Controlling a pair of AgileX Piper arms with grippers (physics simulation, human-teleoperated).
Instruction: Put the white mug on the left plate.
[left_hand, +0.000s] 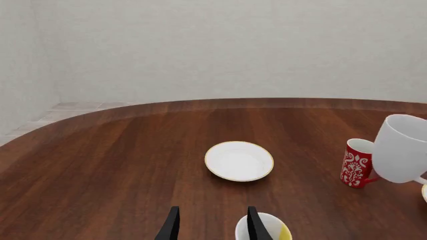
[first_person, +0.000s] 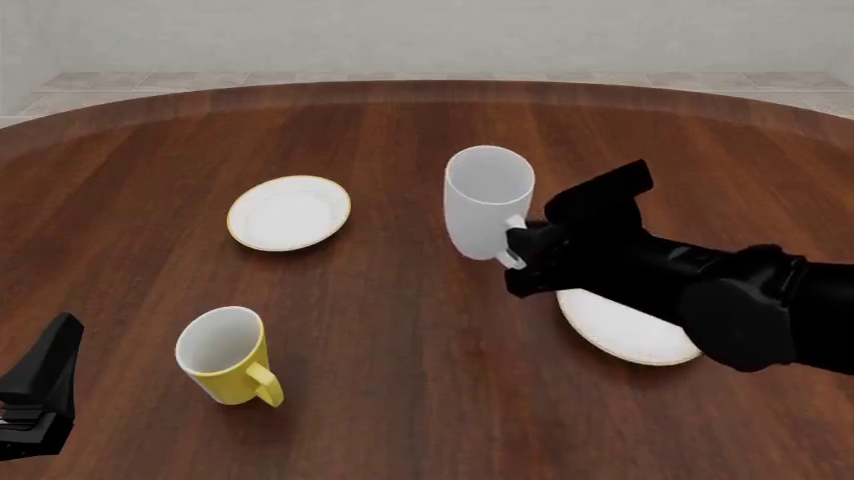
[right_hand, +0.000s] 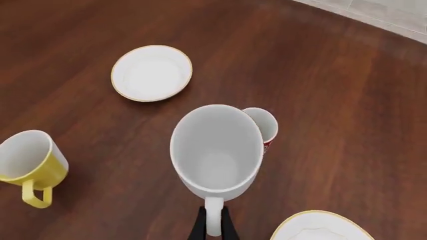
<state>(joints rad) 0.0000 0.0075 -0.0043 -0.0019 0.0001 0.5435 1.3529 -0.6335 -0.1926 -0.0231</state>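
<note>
My right gripper (right_hand: 213, 228) is shut on the loop handle of the white mug (first_person: 487, 203), holding it off the table and slightly tilted, mouth up. The mug (right_hand: 217, 150) hangs to the right of the left plate (first_person: 288, 212), a small white plate with a gold rim that lies bare on the dark wood. In the left wrist view the plate (left_hand: 239, 160) lies ahead of my left gripper (left_hand: 212, 227), which is open with nothing between its fingers, low at the table's near left.
A yellow mug (first_person: 227, 356) stands upright at the near left, close beside my left gripper's right finger (left_hand: 254, 226). A red patterned cup (right_hand: 261, 125) stands just beyond the white mug. A second gold-rimmed plate (first_person: 625, 330) lies under my right arm.
</note>
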